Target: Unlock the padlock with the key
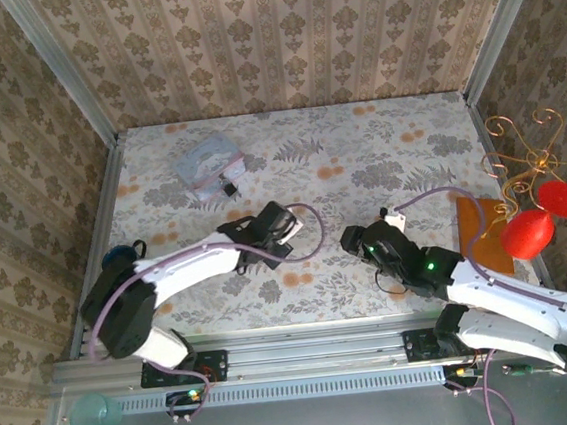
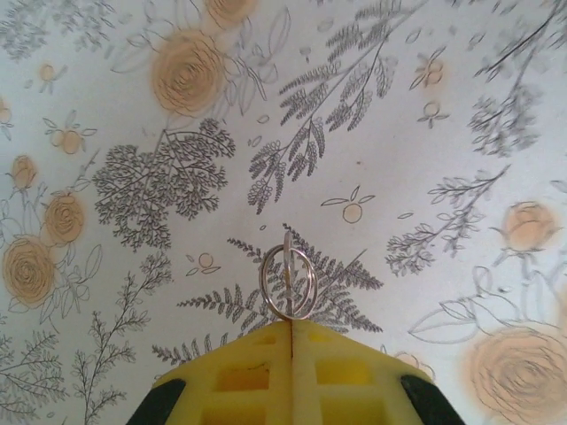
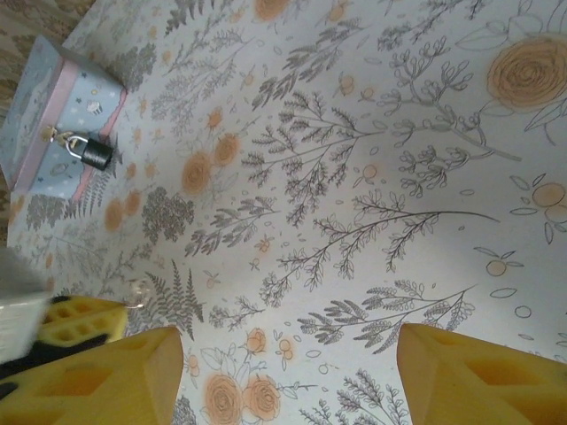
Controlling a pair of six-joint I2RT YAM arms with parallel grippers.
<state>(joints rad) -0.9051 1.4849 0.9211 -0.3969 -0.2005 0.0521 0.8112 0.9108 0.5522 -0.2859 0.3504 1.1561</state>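
Left gripper (image 2: 291, 329) pinching key ring (image 2: 288, 283) | right gripper (image 3: 288, 345) spread wide | padlock (image 3: 94, 152) on tin (image 3: 35, 106)

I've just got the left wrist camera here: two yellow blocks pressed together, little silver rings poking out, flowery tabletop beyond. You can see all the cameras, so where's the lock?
Observer: The padlock hangs on the front of a pale blue tin, at the table's far left.
Visitor: Is the other arm holding it?
Observer: No. The right gripper is open and holds nothing.
Visitor: Are my yellow blocks close to the lock?
Observer: From above, the left gripper, shut on the key ring, is nearer the tin than the right one, but bare table lies between.
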